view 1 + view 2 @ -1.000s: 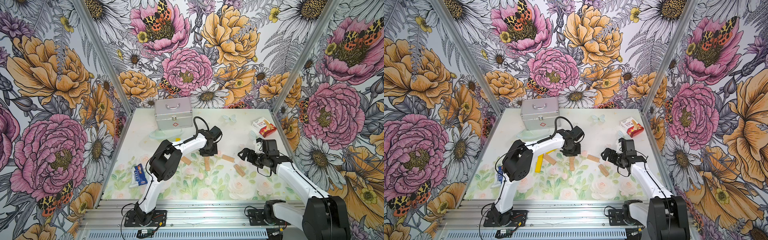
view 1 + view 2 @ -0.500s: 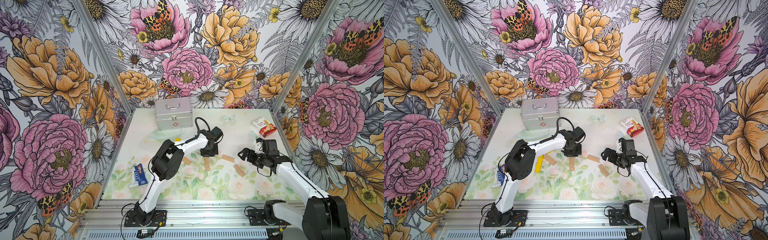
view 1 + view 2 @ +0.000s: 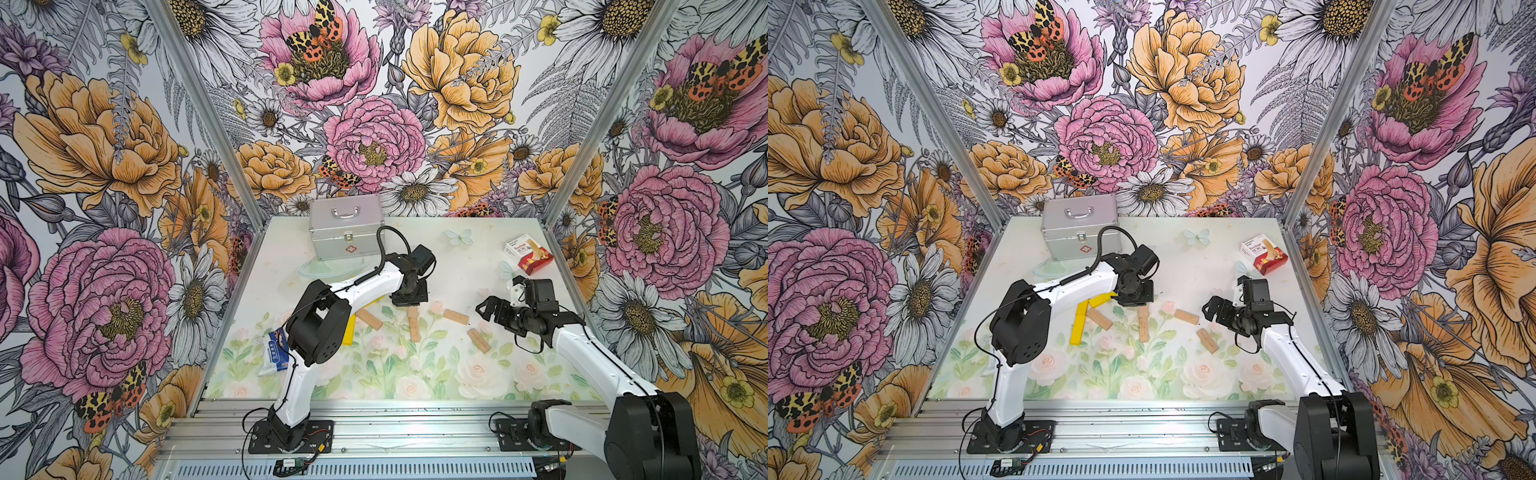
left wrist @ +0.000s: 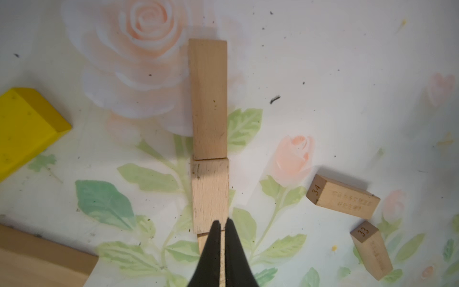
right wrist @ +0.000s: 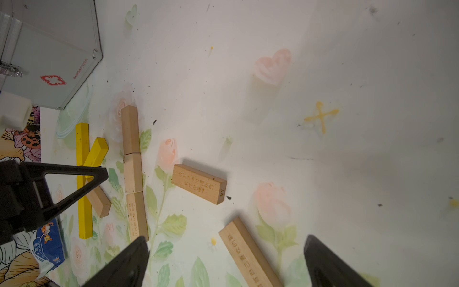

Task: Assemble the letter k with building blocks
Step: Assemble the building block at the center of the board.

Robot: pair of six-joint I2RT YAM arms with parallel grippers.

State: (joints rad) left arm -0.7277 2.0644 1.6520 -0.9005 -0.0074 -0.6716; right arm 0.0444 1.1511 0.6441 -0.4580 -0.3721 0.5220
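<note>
Two K figures on the rose-printed mat (image 3: 1142, 386). On the left pincer (image 4: 222, 222), black tips pressed together with nothing between them, poised over the pale-wood letter k (image 3: 1143, 326). Straight ahead of those tips, its stem of three pale natural-wood bars (image 4: 208, 99) laid end to end, the tips over the near end of the middle bar; contact with the wood not clear. Off to one side of that pincer, apart from the stem, two slanted pale bars: one stamped "34" (image 4: 342, 201) on its end, one stamped "33" (image 4: 371, 251), each engraved on the broad face with characters too faint to read. On the pincer's other side, the yellow-stemmed figure (image 5: 83, 179): a long bright yellow stem with a short yellow bar (image 5: 98, 150) and a short pale bar (image 5: 100, 202) slanting off it, touching. As for the right pincer (image 5: 226, 239), spread wide and gripping nothing, the "33" bar flat on the mat between its fingers (image 5: 129, 261). Farther off from both: a silver metal case (image 5: 49, 62) with a red cross and a line of small red print, a blue-and-white sachet (image 5: 47, 246) with Chinese print, and a red-and-white carton (image 3: 528, 253), lettering too small to read.
</note>
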